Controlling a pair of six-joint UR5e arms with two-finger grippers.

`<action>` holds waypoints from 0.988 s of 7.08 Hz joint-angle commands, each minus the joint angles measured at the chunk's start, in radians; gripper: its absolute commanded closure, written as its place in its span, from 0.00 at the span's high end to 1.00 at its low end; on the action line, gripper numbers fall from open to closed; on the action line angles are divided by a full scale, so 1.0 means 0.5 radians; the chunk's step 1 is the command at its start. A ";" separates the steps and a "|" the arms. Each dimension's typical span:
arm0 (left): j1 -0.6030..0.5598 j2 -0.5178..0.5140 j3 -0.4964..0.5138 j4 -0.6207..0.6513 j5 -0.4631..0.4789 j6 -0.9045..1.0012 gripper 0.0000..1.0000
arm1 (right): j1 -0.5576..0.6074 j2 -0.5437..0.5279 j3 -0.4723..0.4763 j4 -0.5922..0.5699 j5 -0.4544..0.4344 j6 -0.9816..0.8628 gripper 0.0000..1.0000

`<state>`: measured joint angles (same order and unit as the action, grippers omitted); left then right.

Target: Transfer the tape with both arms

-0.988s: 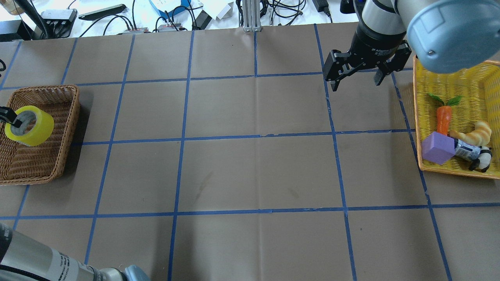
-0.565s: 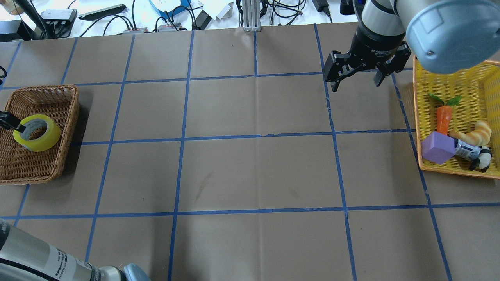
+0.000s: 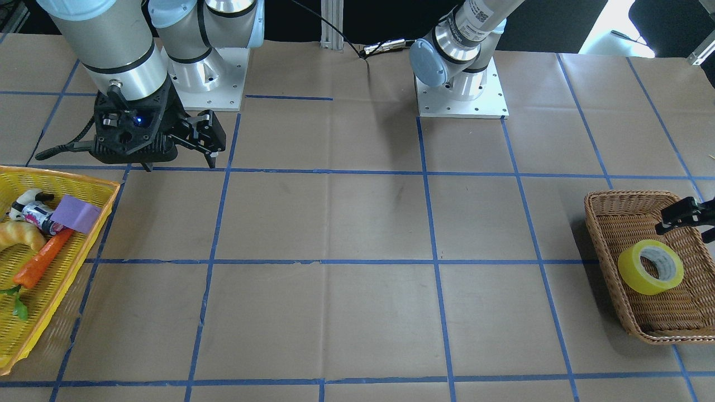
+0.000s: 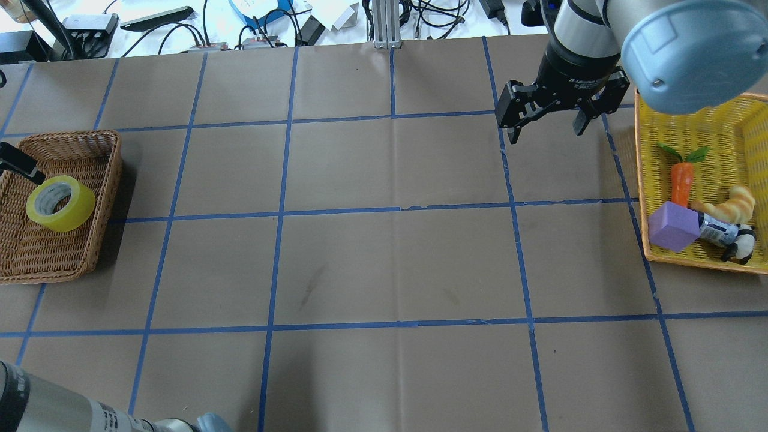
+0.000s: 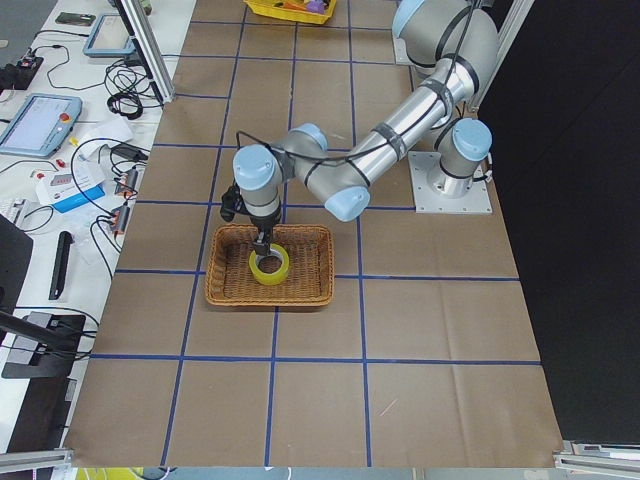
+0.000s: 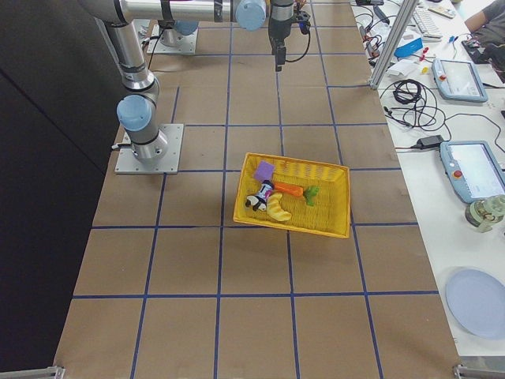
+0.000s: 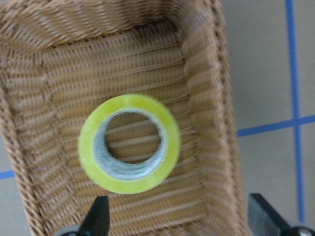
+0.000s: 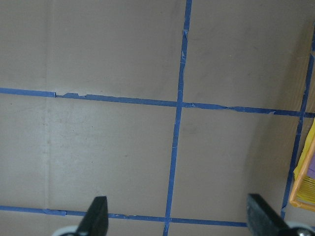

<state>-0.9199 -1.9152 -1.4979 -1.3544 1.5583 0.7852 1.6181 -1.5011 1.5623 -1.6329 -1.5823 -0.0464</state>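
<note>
My overhead camera looks forward and down on the surface (image 4: 390, 264); the front camera faces it from the opposite edge, steeply. Both take in the wicker basket (image 4: 54, 252), at 9 o'clock overhead, 3 o'clock from the front. Two end cameras look along the surface from farther back. My left wrist camera hangs close above that basket, the tape (image 7: 84, 147) mid-frame; the right wrist camera, high above blue grid lines (image 8: 177, 123).
</note>
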 commanded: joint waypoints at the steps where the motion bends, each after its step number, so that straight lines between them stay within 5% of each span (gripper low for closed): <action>1: -0.462 0.313 0.035 -0.465 0.003 -0.787 1.00 | 0.000 0.002 0.002 0.001 0.002 -0.002 1.00; 4: -1.293 0.602 -0.090 -0.491 -0.006 -1.606 1.00 | -0.009 0.008 0.002 -0.017 0.005 -0.002 1.00; 7: -1.397 0.625 -0.109 -0.384 -0.003 -1.610 1.00 | -0.012 0.008 0.002 -0.011 0.002 -0.002 1.00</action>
<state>-1.6053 -1.5981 -1.5550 -1.5554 1.5585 -0.0195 1.6124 -1.4983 1.5631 -1.6403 -1.5811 -0.0476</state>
